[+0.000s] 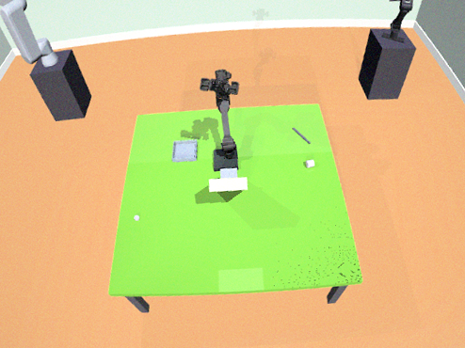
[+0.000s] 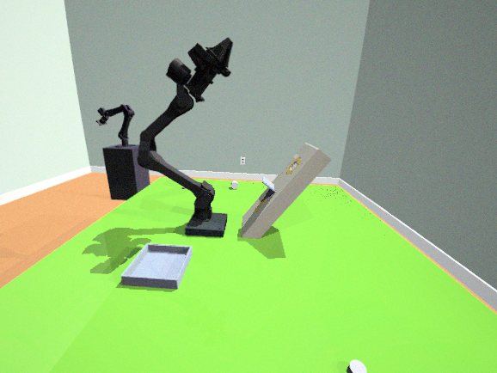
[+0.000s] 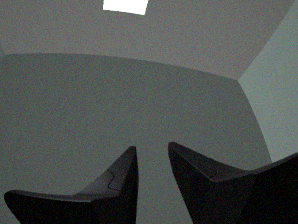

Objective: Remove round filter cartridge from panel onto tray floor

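Observation:
The service panel (image 1: 227,184) (image 2: 288,202) leans at a slant in front of the arm's base. On its face, a small round part with a yellow rim (image 2: 294,166) shows high up, and a pale flap (image 2: 268,185) juts out lower down. I cannot make out the cartridge or its slots for certain. The grey tray (image 1: 185,160) (image 2: 150,282) stands beside the base, and no cartridge shows in it. My gripper (image 2: 229,42) (image 3: 152,150) is raised high, tilted upward, away from the panel and tray. Its fingers stand partly open with a narrow, empty gap.
A white cylinder (image 1: 310,164) (image 2: 234,185) and a dark rod (image 1: 301,136) lie on one side of the table. Another small white round thing (image 1: 137,218) (image 2: 358,367) is on the other side. Two other arms stand on dark pedestals beyond the table.

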{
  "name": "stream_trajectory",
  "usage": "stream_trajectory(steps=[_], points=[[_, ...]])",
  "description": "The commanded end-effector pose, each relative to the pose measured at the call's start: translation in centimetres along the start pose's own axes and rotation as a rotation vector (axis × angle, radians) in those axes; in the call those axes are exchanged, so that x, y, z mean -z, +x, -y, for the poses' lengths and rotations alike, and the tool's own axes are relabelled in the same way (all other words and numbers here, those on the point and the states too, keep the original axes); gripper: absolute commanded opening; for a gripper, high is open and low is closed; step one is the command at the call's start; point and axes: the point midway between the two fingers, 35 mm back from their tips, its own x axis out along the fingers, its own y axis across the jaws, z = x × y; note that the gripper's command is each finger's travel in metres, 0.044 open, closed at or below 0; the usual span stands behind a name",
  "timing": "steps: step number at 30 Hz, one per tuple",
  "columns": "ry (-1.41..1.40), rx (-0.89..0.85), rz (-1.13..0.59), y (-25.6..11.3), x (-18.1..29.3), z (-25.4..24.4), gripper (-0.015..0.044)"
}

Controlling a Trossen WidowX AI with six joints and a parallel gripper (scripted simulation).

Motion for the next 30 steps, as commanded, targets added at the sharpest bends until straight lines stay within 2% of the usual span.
stream_trajectory(steps=[1, 8, 16, 23, 30], points=[[0.324, -0.047, -0.234, 1.1, 7.3, -2.5, 0.0105], [0.640, 0.000, -0.452, 0.8, 13.3, -4.2, 0.0105], [0.991, 0.164, -0.702, -0.8, 19.7, -5.6, 0.0105], [1.265, 0.406, -0.894, -3.2, 25.0, -6.6, 0.0105], [1.520, 0.748, -1.038, -6.6, 29.5, -7.4, 0.0105]])
